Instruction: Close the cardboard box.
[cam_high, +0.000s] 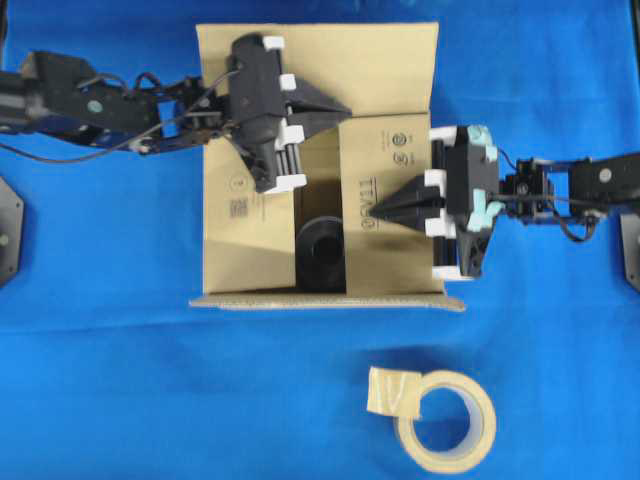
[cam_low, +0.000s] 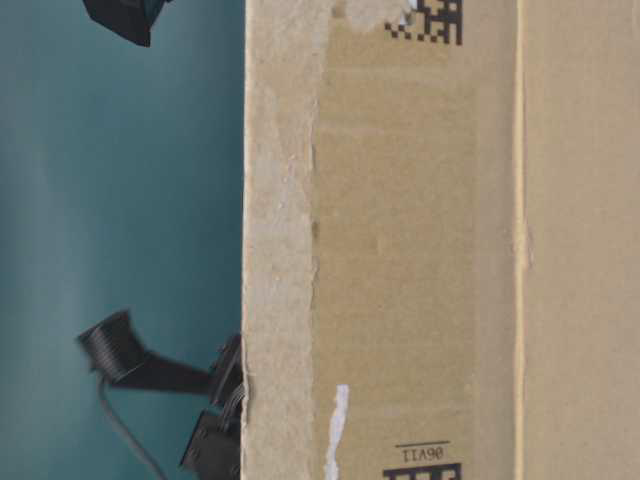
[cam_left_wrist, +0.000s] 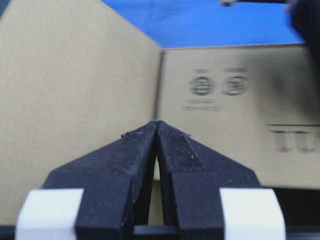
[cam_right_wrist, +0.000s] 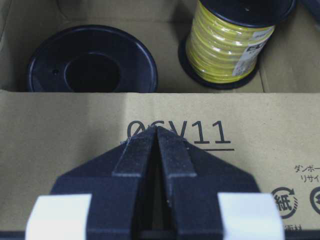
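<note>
The cardboard box stands mid-table, its top partly open. Its right flap, printed 06V11, lies folded inward, and the left flap is folded in too; a gap between them shows the inside. The back flap leans outward. My left gripper is shut and empty above the back of the opening, its tips facing the flaps. My right gripper is shut with its tips at the printed right flap. In the table-level view the box's wall fills most of the picture.
A black spool and a yellow wire spool sit inside the box. A beige tape roll lies on the blue cloth in front of it. Part of an arm shows beside the box's wall.
</note>
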